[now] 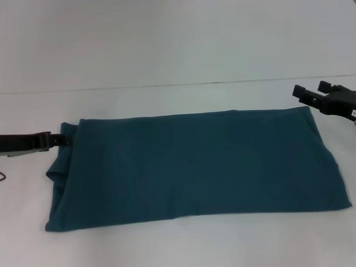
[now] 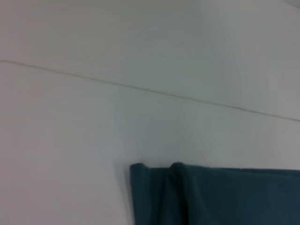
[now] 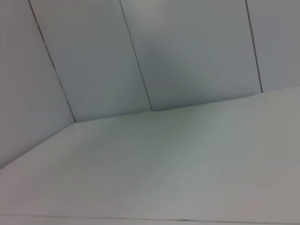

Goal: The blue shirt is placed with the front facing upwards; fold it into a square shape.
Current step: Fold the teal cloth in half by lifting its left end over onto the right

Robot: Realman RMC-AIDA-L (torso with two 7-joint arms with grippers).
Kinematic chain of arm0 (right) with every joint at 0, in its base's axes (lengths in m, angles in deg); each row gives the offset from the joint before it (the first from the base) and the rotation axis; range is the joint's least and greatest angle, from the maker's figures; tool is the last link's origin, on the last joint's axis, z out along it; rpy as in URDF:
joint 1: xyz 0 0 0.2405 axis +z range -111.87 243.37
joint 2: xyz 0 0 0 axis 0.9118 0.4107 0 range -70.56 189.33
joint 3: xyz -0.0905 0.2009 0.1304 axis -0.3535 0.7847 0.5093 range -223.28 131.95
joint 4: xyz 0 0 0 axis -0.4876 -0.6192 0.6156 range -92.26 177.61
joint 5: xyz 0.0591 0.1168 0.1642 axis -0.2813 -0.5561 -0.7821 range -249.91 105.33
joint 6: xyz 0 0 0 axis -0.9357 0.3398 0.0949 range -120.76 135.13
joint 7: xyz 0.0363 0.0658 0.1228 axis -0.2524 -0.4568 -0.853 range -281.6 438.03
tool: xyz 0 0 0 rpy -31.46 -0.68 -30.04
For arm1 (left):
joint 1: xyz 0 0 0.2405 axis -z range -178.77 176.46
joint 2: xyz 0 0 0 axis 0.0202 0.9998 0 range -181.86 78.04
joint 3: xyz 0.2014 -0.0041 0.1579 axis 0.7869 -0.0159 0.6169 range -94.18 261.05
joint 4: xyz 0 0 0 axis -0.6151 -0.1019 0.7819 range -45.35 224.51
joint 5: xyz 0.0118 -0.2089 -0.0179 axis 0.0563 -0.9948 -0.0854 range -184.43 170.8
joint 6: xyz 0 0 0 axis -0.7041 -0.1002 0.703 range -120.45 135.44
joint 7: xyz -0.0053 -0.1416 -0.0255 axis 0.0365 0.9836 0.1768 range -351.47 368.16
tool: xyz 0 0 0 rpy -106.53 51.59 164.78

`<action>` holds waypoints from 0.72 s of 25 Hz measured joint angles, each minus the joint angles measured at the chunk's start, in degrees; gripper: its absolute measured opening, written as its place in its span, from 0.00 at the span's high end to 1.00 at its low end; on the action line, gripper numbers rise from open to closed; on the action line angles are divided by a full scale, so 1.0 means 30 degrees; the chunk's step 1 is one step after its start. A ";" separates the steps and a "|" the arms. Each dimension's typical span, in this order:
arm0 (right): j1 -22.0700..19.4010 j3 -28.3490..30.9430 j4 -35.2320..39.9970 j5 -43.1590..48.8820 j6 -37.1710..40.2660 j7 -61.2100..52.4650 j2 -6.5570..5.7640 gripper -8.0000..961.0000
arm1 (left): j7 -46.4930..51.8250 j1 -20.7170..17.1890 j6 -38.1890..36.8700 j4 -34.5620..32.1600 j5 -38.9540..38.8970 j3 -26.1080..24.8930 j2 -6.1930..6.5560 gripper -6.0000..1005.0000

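Blue shirt (image 1: 194, 167) folded on white table (image 1: 167, 245) — pincers flank it.

A plain white, smooth counter (image 1: 167, 245) carries a single thing: the blue shirt (image 1: 194, 167), a dark teal-blue cotton garment folded into a long band lying flat across the counter's middle, its left end bunched in soft folds, its right end smooth.

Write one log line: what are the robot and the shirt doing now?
blue shirt: folded into long band on table | left gripper: at its far left corner | right gripper: open, raised off far right corner
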 joint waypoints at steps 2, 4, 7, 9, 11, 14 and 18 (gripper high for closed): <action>-0.0018 0.0017 0.0001 -0.0005 0.0050 0.0004 0.0000 0.09 | 0.0236 0.0020 -0.0204 0.0010 0.0157 0.0011 0.0042 0.33; -0.0022 0.0020 -0.0005 -0.0011 0.0075 0.0014 0.0000 0.09 | 0.0326 0.0028 -0.0440 0.0011 0.0184 -0.0043 0.0092 0.33; -0.0028 0.0027 -0.0010 -0.0015 0.0075 0.0032 0.0000 0.09 | 0.0388 0.0035 -0.0843 -0.0072 0.0308 -0.0097 0.0149 0.32; -0.0030 0.0029 -0.0010 -0.0016 0.0077 0.0035 0.0000 0.09 | 0.0399 0.0037 -0.0913 -0.0095 0.0545 -0.0077 0.0152 0.32; -0.0045 0.0028 -0.0032 -0.0015 0.0084 0.0036 -0.0001 0.09 | 0.0403 0.0042 -0.0904 -0.0080 0.0800 -0.0056 0.0152 0.32; -0.0068 0.0046 -0.0161 -0.0036 0.0066 0.0072 -0.0001 0.09 | 0.0387 0.0031 -0.0815 -0.0016 0.0909 -0.0049 0.0152 0.32; -0.0071 0.0051 -0.0237 -0.0071 0.0029 0.0093 -0.0001 0.09 | 0.0363 0.0018 -0.0732 -0.0007 0.0941 -0.0108 0.0153 0.32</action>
